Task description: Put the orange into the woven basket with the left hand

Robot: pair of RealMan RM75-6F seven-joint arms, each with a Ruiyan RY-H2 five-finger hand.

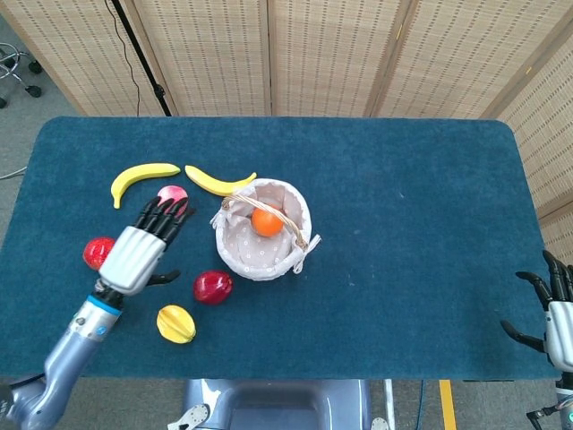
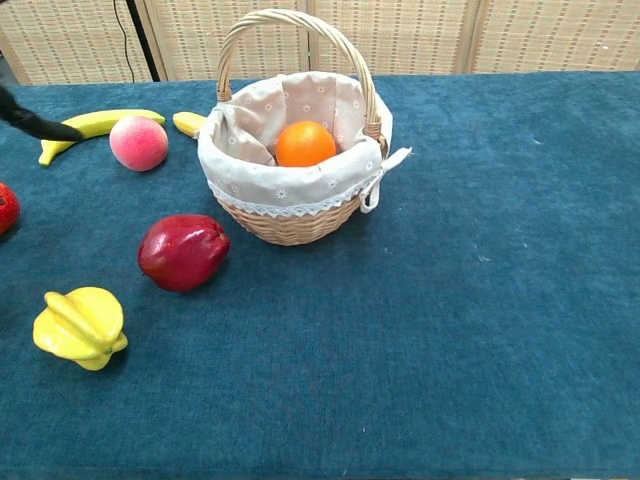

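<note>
Desk (image 1: 412, 224) w/ dark teal cloth top. Two bananas at back left: one curved (image 1: 141, 179), other (image 1: 218, 184) just right of it. Pink peach (image 2: 138, 142) near front of bananas. Dark red apple (image 1: 212, 287) toward front, yellow star fruit (image 1: 176, 323) front-left of it, apart. Red fruit (image 1: 94, 253) at far left, partly hidden in head view, cut off at edge in chest view. Woven folding screens (image 1: 322, 54) behind desk. Office chair base (image 1: 16, 67) on floor, top-left corner.
</note>
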